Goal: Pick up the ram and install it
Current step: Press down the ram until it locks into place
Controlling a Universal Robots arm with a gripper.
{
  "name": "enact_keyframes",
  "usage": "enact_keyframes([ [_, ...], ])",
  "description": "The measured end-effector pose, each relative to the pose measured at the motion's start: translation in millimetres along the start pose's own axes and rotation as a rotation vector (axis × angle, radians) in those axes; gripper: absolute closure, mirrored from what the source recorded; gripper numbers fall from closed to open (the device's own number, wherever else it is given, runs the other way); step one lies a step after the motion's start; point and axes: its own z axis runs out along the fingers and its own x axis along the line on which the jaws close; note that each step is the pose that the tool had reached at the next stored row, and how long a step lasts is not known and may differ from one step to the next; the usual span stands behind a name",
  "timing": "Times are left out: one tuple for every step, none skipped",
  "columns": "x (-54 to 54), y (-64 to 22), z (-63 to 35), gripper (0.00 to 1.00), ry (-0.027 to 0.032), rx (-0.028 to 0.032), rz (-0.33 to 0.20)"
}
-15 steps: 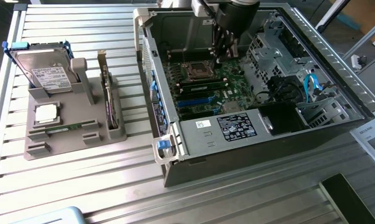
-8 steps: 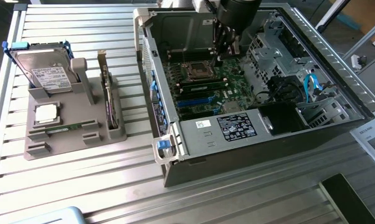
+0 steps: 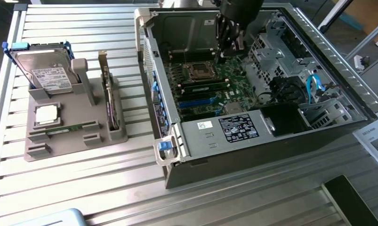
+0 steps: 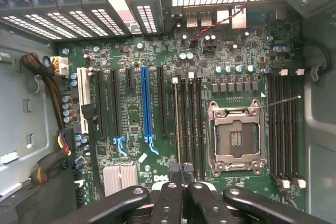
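Fingers point(image 4: 182, 182) pressed together over the motherboard point(image 4: 157, 103), tips hiding any ram.

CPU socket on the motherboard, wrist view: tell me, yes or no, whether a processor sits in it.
No. The CPU socket shows its bare contact field inside the metal retention frame, with no processor seated on the motherboard.

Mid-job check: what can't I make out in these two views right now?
Exterior view: tips of the end effector and the slots under them, hidden by the arm.
Wrist view: whether the shut end effector grips the memory stick; its fingers cover that spot.
Exterior view: green stick in the grey tray, any print on it too small to read.
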Motion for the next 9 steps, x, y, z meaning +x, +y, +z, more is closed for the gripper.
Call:
enact_keyframes([
  [0.1, 0.0, -1.5, 0.89, -0.0001, -0.0001, 0.0],
  [0.1, 0.0, -2.6, 0.89, -0.0001, -0.0001, 0.0],
  [0.1, 0.0, -3.7, 0.89, -0.0001, -0.0002, 0.0],
  [0.1, -0.1, -4.1, 0.89, -0.0002, -0.0001, 0.0],
  [0.1, -0.1, -4.1, 0.89, -0.0002, -0.0001, 0.0],
  [0.1, -0.1, -4.1, 0.89, -0.0001, -0.0001, 0.0],
  [0.1, -0.1, -4.1, 0.89, -0.0001, -0.0001, 0.0],
  [0.1, -0.1, -4.1, 0.89, -0.0001, -0.0001, 0.0],
  [0.1, 0.0, -4.1, 0.89, -0.0002, -0.0002, 0.0],
])
